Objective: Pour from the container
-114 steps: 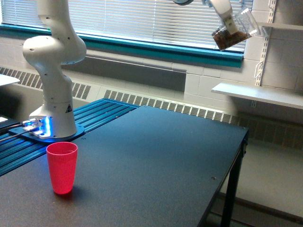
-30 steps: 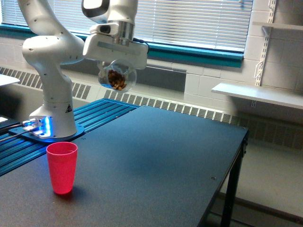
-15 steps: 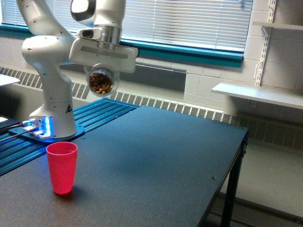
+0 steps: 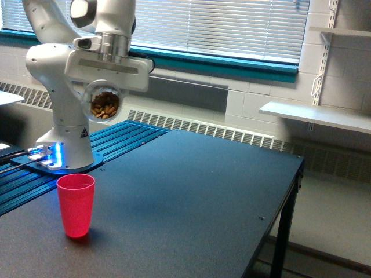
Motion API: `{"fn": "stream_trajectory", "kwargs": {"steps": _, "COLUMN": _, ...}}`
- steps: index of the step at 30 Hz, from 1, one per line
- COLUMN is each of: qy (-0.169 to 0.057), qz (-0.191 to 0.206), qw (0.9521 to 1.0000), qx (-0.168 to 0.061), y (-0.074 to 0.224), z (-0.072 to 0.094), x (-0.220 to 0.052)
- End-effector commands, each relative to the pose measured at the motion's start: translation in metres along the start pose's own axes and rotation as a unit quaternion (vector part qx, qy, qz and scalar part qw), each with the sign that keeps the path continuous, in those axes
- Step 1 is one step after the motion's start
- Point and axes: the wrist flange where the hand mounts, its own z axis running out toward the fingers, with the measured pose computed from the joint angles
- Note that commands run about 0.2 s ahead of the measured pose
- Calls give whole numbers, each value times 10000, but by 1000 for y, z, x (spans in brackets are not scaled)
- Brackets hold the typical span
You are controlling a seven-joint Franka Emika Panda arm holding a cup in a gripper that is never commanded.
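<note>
Red cup (image 4: 76, 204) stands upright on the dark table (image 4: 191, 197), well below the jaws and slightly to the exterior view's left. Above it, the gripper (image 4: 105, 91) clamps the clear container (image 4: 104, 103) of brown pieces, its round face toward the camera. Window blinds (image 4: 220, 26) lie behind.

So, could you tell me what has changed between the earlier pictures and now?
The gripper carried the container from high on the exterior view's right, leftward at about the same height, to above the red cup. It stayed gripped; the cup and table stayed put.
</note>
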Motion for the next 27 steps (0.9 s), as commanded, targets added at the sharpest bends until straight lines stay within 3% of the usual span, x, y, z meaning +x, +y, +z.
{"fn": "stream_trajectory", "kwargs": {"steps": 1, "qy": -51, "qz": 99, "qw": 9998, "qx": -142, "y": 11, "z": 14, "x": 16}}
{"fn": "stream_trajectory", "kwargs": {"steps": 27, "qy": -293, "qz": -118, "qw": 9991, "qx": -266, "y": 11, "z": 48, "x": 70}}
